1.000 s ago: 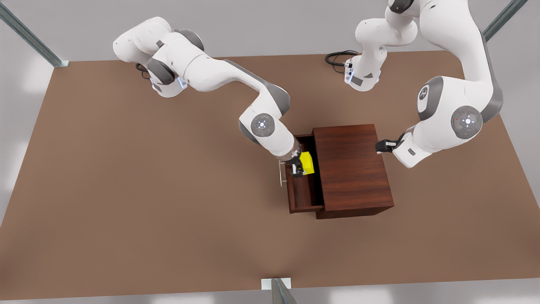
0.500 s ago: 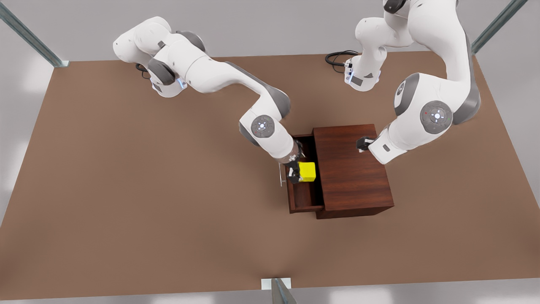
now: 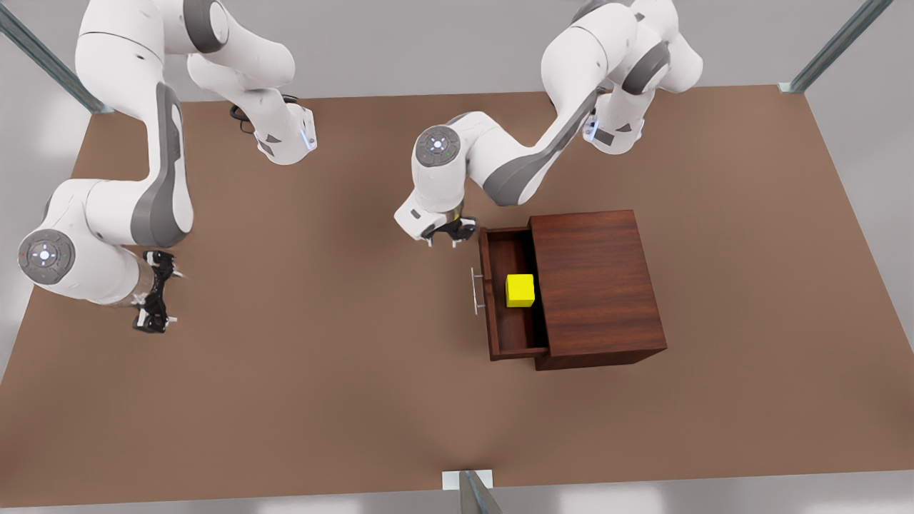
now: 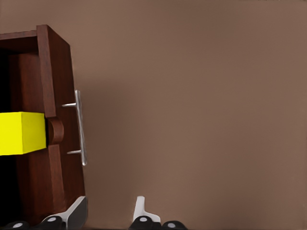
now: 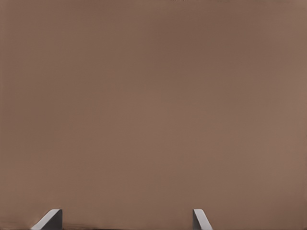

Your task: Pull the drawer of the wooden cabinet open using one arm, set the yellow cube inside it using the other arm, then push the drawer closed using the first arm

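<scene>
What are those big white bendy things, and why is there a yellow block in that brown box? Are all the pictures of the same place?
The white things are two robot arms, drawn by a computer. Each ends in a pincer with two fingers.

The big picture looks down on a brown table. The other two come from little cameras on the arms' wrists.

On the table stands a wooden cabinet. Its drawer is pulled out, and the yellow cube sits inside, held by nothing. The drawer has a silver handle.

The left pincer hovers beside the drawer's front, fingers apart and empty. Its camera sees the handle and cube close up. The right pincer waits far off, open and empty, over bare table.
</scene>
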